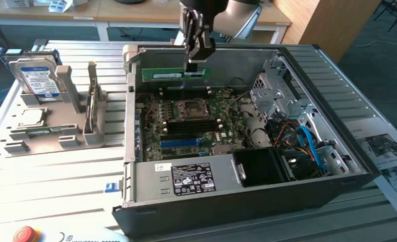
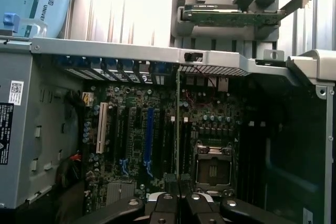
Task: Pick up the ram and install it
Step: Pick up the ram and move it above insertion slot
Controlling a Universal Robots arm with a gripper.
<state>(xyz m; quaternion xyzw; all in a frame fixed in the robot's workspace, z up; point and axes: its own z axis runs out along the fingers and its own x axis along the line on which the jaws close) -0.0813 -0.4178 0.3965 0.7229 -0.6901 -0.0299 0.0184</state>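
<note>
1. tool: the gripper (image 1: 195, 66) hangs over the far side of the open computer case (image 1: 184, 214). its fingers are closed on one end of the ram (image 1: 163, 75).
2. task item: the ram is clear of the motherboard (image 1: 184, 123). it is held level, long edge down, close to the far wall of the case. most of its length reaches toward the exterior view's left, away from the grip.
3. wrist view: the gripper (image 2: 178, 199) has both fingers drawn together. the ram (image 2: 178, 124) shows edge-on as a thin line running out from them over the board, between the blue slot (image 2: 149, 135) and the cpu socket (image 2: 212, 165).
4. board: in the exterior view the cpu socket (image 1: 190, 110) lies below the ram and nearer the camera. the blue slot (image 1: 181, 142) lies nearer still, just behind the power supply (image 1: 184, 179).
5. seating: the ram is not in any slot.
6. surroundings: the case stands on a slatted metal table (image 1: 50, 174). on the exterior view's left a grey holder (image 1: 47, 135) carries an upright hard drive (image 1: 37, 76). a red button (image 1: 24, 234) sits at the near edge.
</note>
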